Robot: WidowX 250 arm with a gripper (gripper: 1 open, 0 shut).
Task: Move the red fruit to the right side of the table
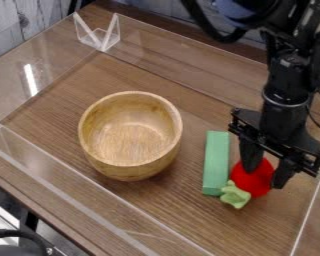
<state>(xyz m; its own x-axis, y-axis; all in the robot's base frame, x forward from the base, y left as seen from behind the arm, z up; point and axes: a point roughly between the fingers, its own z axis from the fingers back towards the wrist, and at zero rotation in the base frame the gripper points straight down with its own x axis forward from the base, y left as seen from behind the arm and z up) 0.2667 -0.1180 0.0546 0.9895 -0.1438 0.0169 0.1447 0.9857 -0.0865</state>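
Camera view, left to right: you're looking at the table [69,110], its left and near edges running out of frame, with clear acrylic walls [29,75] catching glare so their tops are hard to trace. A wooden bowl [129,133] is sitting left of centre, fully visible. Right of it a green block [218,163] is lying lengthwise, its far end visible beside the arm.

The red fruit [251,178] is resting on the table just right of the block; you're seeing a bright red rounded body with a green leafy cap [235,196] pointing toward the camera. Its top is hidden under the gripper [275,172].

Your gripper is pointing straight down over the fruit, fingers standing wide either side of it, gripping nothing as far as you can tell; contact is unclear.

The right wall [310,215] is standing close beside the fruit, so little room is remaining there; open wood is lying in front and behind.
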